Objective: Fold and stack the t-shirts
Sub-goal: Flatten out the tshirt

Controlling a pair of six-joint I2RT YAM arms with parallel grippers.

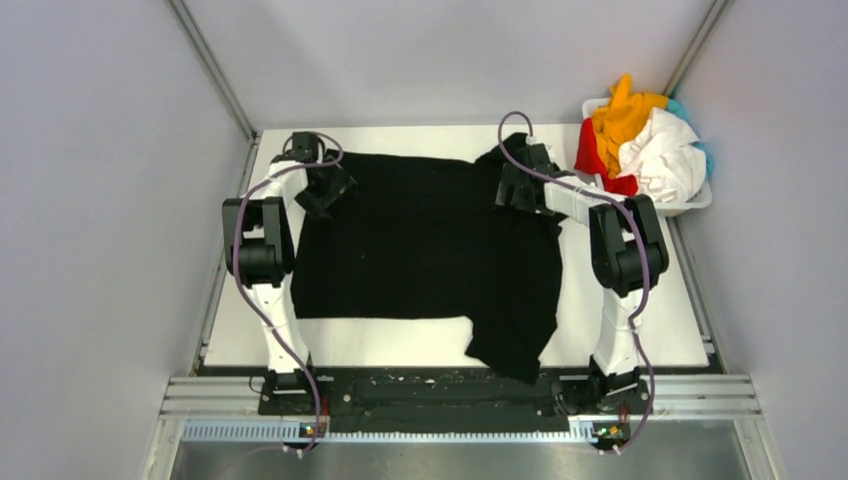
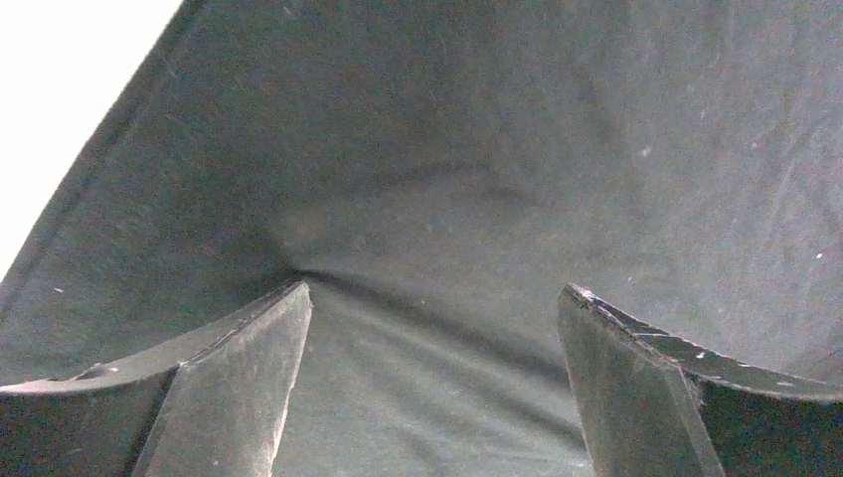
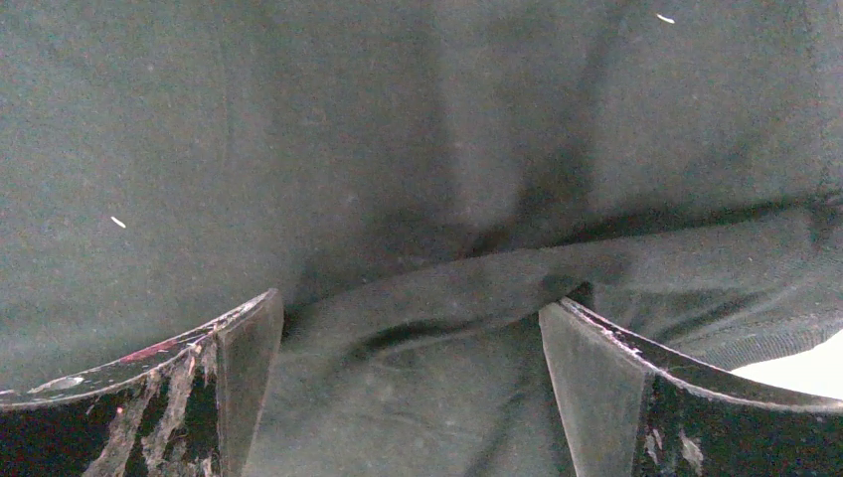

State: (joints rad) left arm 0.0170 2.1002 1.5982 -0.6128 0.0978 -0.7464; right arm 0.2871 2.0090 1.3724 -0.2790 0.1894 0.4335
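Note:
A large plain black t-shirt [image 1: 430, 250] lies spread on the white table [image 1: 640, 330], its right side bunched and hanging over the near edge. My left gripper [image 1: 325, 190] is open, pressed down on the shirt's far left corner; black cloth [image 2: 437, 199] fills the space between its fingers [image 2: 239, 388]. My right gripper [image 1: 518, 180] is open on the shirt's far right corner, over a raised fold of cloth [image 3: 447, 288]. Orange-yellow [image 1: 622, 115], red [image 1: 590, 155], white [image 1: 660, 155] and teal [image 1: 680, 105] t-shirts are piled in a basket.
The white plastic basket [image 1: 690, 205] stands at the table's far right corner. Grey walls close in both sides and the back. A metal rail [image 1: 450, 395] runs along the near edge by the arm bases.

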